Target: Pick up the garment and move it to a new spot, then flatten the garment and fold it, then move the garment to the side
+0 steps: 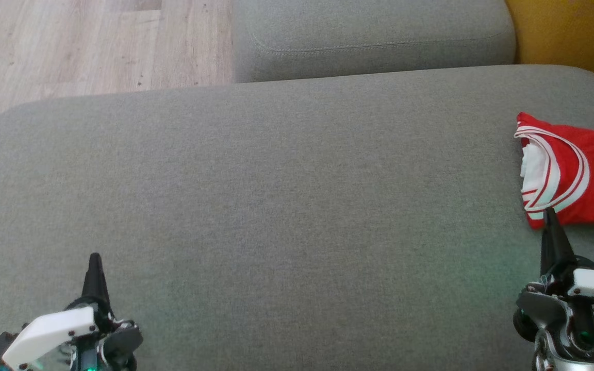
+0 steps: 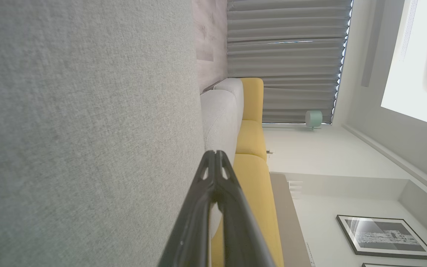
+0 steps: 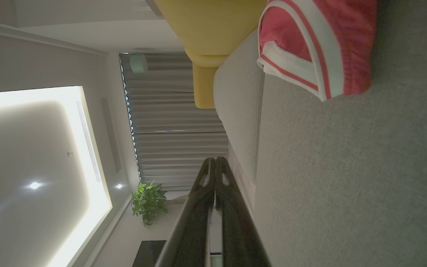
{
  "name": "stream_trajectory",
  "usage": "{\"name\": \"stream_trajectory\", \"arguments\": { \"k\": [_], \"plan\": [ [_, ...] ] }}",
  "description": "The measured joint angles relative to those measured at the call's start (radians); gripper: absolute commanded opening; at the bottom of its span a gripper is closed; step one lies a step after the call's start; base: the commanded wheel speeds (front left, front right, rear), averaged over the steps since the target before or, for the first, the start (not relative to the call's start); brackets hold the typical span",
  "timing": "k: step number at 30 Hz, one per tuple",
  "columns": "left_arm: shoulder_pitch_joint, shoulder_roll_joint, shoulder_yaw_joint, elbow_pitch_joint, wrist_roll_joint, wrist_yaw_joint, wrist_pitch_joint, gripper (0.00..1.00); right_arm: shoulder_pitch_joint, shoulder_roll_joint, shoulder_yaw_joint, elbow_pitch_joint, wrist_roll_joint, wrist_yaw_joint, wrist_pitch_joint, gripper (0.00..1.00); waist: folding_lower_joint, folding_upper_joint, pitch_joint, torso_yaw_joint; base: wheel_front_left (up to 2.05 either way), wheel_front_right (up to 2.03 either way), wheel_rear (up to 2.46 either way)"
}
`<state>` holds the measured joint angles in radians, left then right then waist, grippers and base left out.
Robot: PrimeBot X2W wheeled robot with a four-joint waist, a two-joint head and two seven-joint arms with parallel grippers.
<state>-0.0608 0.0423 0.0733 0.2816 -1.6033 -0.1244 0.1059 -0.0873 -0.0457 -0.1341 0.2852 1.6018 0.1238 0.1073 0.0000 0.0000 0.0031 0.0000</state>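
Both grippers look clenched on nothing in the head view: the left gripper [image 1: 94,262] sits near-left over the grey cushion [image 1: 297,206], and the right gripper [image 1: 550,215] sits near-right, its tip right at the near edge of the folded red-and-white garment [image 1: 580,175] lying at the cushion's right side. Left wrist view, the left gripper [image 2: 215,155] has its fingers pressed together beside plain grey cushion [image 2: 87,129], with a yellow sofa section [image 2: 250,141] further off. Right wrist view, the right gripper [image 3: 215,161] is pinched closed too, and the garment [image 3: 310,44] lies on the cushion [image 3: 347,167] ahead of the fingers, not touching them.
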Motion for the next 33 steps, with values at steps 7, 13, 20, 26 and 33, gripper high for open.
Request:
{"name": "stream_trajectory", "arguments": {
  "k": [7, 13, 20, 26, 33],
  "plan": [
    [0.0, 0.0, 0.0, 0.0, 0.0, 0.0, 0.0, 0.0, 0.0, 0.0, 0.0, 0.0, 0.0, 0.0, 0.0, 0.0, 0.0, 0.0, 0.0, 0.0, 0.0, 0.0, 0.0],
    [0.0, 0.0, 0.0, 0.0, 0.0, 0.0, 0.0, 0.0, 0.0, 0.0, 0.0, 0.0, 0.0, 0.0, 0.0, 0.0, 0.0, 0.0, 0.0, 0.0, 0.0, 0.0, 0.0],
    [0.0, 0.0, 0.0, 0.0, 0.0, 0.0, 0.0, 0.0, 0.0, 0.0, 0.0, 0.0, 0.0, 0.0, 0.0, 0.0, 0.0, 0.0, 0.0, 0.0, 0.0, 0.0, 0.0],
    [0.0, 0.0, 0.0, 0.0, 0.0, 0.0, 0.0, 0.0, 0.0, 0.0, 0.0, 0.0, 0.0, 0.0, 0.0, 0.0, 0.0, 0.0, 0.0, 0.0, 0.0, 0.0, 0.0],
    [0.0, 0.0, 0.0, 0.0, 0.0, 0.0, 0.0, 0.0, 0.0, 0.0, 0.0, 0.0, 0.0, 0.0, 0.0, 0.0, 0.0, 0.0, 0.0, 0.0, 0.0, 0.0, 0.0]
  ]
}}
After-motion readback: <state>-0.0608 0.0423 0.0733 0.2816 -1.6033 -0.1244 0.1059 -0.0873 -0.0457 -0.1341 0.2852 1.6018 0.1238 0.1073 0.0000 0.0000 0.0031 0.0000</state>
